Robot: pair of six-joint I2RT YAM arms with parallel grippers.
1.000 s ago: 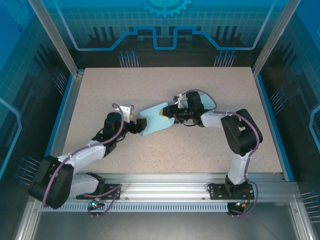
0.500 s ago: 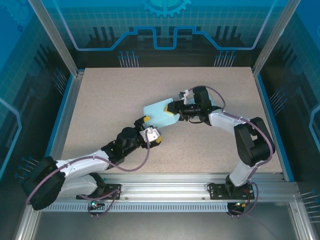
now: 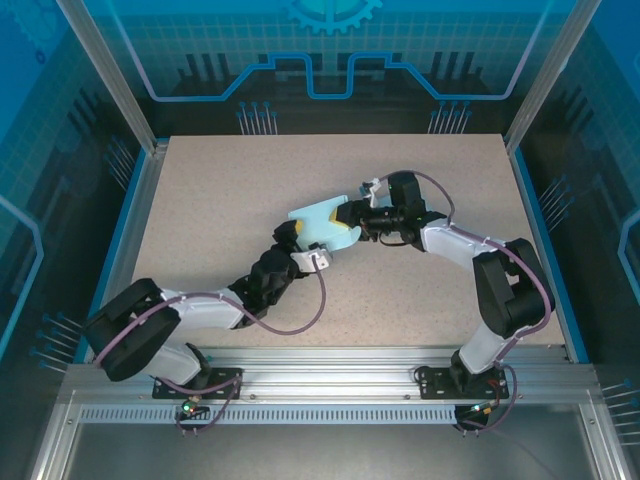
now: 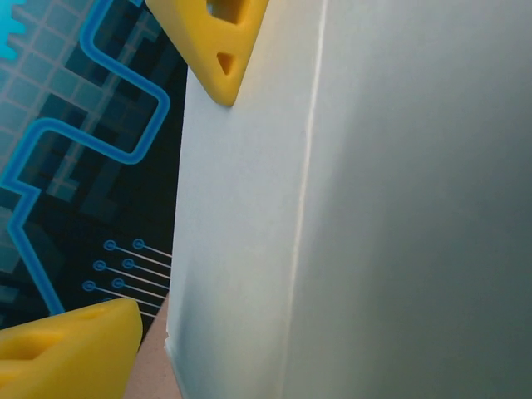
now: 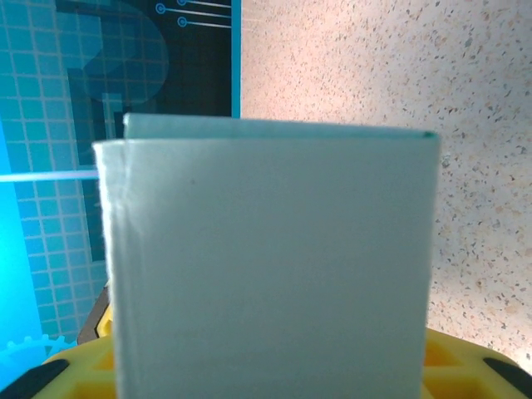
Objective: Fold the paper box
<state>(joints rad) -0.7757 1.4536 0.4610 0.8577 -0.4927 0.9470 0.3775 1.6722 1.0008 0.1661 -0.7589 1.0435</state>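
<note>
Two arms meet at a paper box (image 3: 318, 225) held above the table (image 3: 210, 190).
The right gripper (image 3: 352, 217) clamps the box's end; the left gripper (image 3: 303, 243), jaws spread wide, sits against its near edge.

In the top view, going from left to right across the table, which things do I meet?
From the left: left arm → box → right arm.

Nothing readable is showing: no words, numbers or brand marks are appearing on the paper box (image 3: 322, 228), whose faces are looking plain, or on the speckled surface (image 3: 230, 190). The blue back wall (image 3: 200, 40) is carrying a gear emblem (image 3: 335, 22) and circuit-line drawings (image 3: 330, 95), without lettering.
</note>
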